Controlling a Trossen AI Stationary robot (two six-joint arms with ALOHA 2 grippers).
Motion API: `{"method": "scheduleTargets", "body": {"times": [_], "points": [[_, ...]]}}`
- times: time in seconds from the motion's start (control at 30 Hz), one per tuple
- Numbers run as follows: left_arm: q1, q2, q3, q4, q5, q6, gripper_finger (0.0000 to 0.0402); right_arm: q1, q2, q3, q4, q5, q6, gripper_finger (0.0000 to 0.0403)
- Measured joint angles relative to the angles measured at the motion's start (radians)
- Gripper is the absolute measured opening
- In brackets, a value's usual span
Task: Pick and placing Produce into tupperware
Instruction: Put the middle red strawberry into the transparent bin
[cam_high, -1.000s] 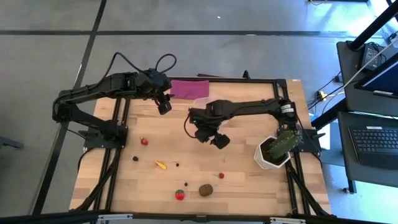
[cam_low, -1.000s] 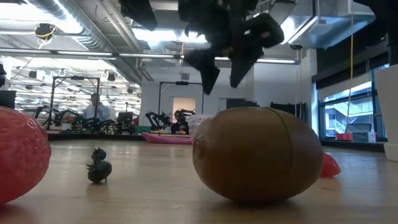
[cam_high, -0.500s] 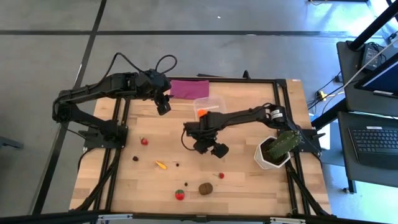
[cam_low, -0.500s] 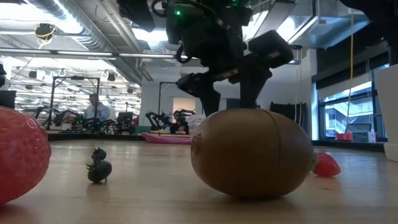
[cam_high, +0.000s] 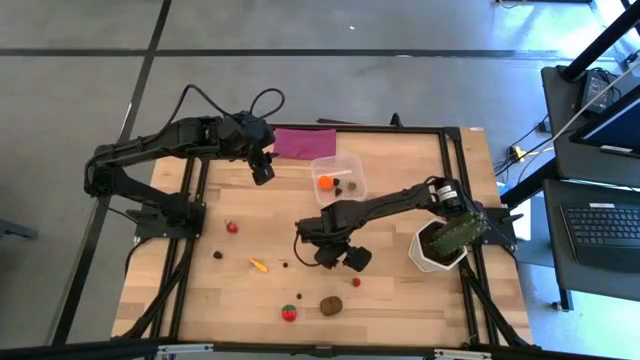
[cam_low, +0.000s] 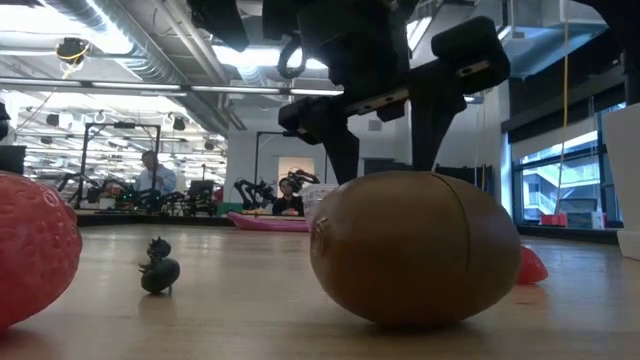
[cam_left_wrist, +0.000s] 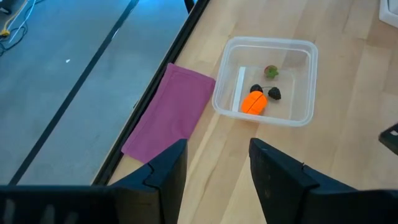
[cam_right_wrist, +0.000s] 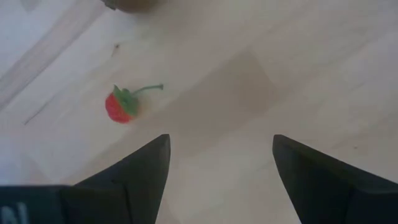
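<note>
The clear tupperware (cam_high: 338, 178) stands at the far middle of the table and holds an orange ball (cam_left_wrist: 253, 102) and two dark bits. My left gripper (cam_left_wrist: 217, 174) hangs open above the table, left of it. My right gripper (cam_high: 335, 260) is open, points steeply down over the table's middle and touches nothing. A small red piece with a green stem (cam_right_wrist: 121, 106) lies just ahead of its fingers. A brown lump (cam_low: 415, 250), a strawberry (cam_high: 289, 313), a yellow banana (cam_high: 258, 265), a red piece (cam_high: 232, 227) and dark bits lie loose on the wood.
A white pot with a green cactus-like plant (cam_high: 440, 242) stands at the table's right edge. A purple cloth (cam_high: 303, 142) lies at the far edge beside the tupperware. A black frame (cam_high: 190, 200) runs around the table. A person (cam_low: 152, 172) sits far off in the room.
My right gripper has moved from beside the tupperware toward the table's near edge and has come down, still open and with nothing in it. It now hangs close above the small red piece. The tupperware, which the arm partly covered, shows fully.
</note>
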Motion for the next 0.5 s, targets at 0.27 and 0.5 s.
{"method": "scheduleTargets", "body": {"times": [0.27,0.5], "points": [[0.000,0.000,0.000,0.000,0.000,-0.001,0.0165,0.043,0.000,0.000,0.008,0.000,0.019,0.0283],[0.000,0.000,0.000,0.000,0.000,-0.003,0.0165,0.036,0.000,0.000,0.028,0.001,0.026,0.0283]]}}
